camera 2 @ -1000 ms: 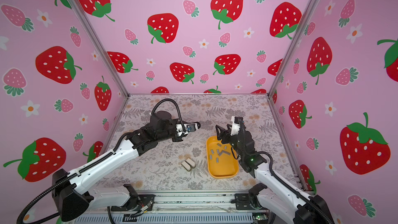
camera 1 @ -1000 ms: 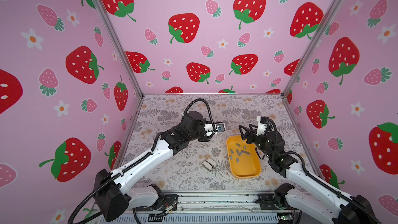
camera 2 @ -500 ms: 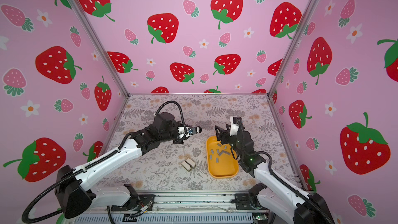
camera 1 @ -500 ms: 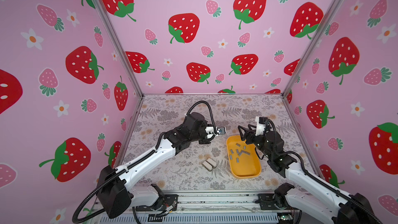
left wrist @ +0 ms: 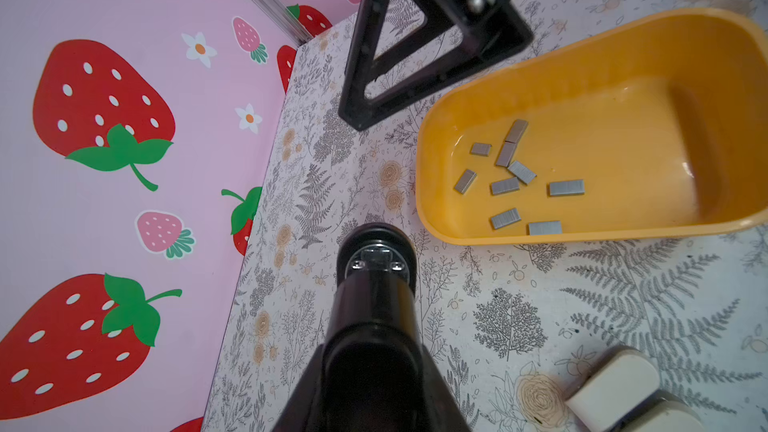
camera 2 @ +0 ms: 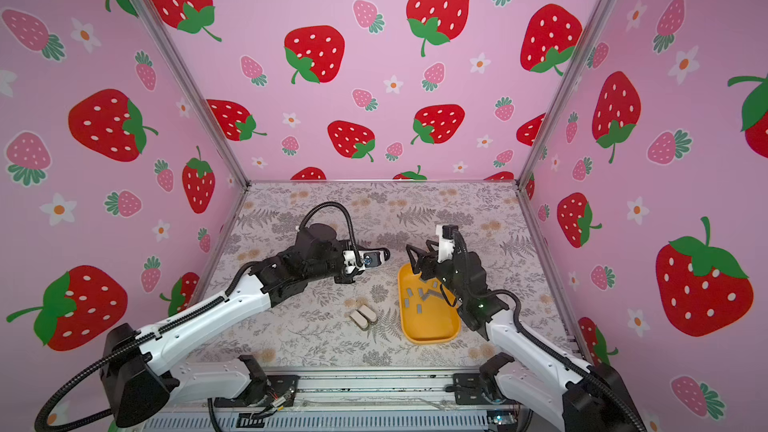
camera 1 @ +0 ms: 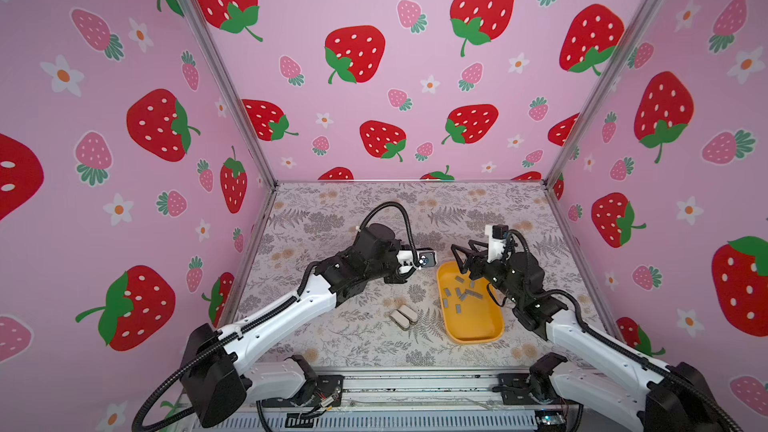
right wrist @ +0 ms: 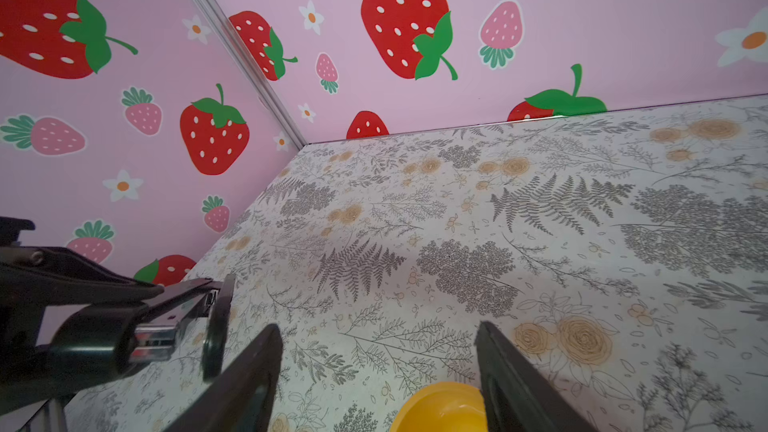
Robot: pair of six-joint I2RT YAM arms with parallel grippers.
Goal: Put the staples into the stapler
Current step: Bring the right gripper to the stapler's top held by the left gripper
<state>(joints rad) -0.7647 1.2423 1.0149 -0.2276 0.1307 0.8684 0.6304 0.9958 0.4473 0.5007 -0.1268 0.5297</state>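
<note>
My left gripper (camera 1: 411, 265) is shut on the black stapler (camera 1: 426, 260), holding it above the table just left of the yellow tray. In the left wrist view the stapler (left wrist: 376, 284) runs out from between the jaws to its round end with a metal plate. Several grey staples (camera 1: 461, 292) (camera 2: 424, 297) (left wrist: 515, 176) lie loose in the tray. My right gripper (camera 1: 459, 257) (right wrist: 378, 328) hangs open and empty over the tray's far end, facing the stapler (right wrist: 104, 342).
The yellow tray (camera 1: 473, 338) (camera 2: 432, 339) (left wrist: 582, 235) sits right of centre on the floral table. Two small stubby white-topped objects (camera 1: 403, 317) (camera 2: 363, 317) (left wrist: 615, 384) lie side by side left of it. Pink strawberry walls enclose three sides.
The left arm has brought the stapler slightly lower and toward the front. The right gripper has dipped a little beside it, still open.
</note>
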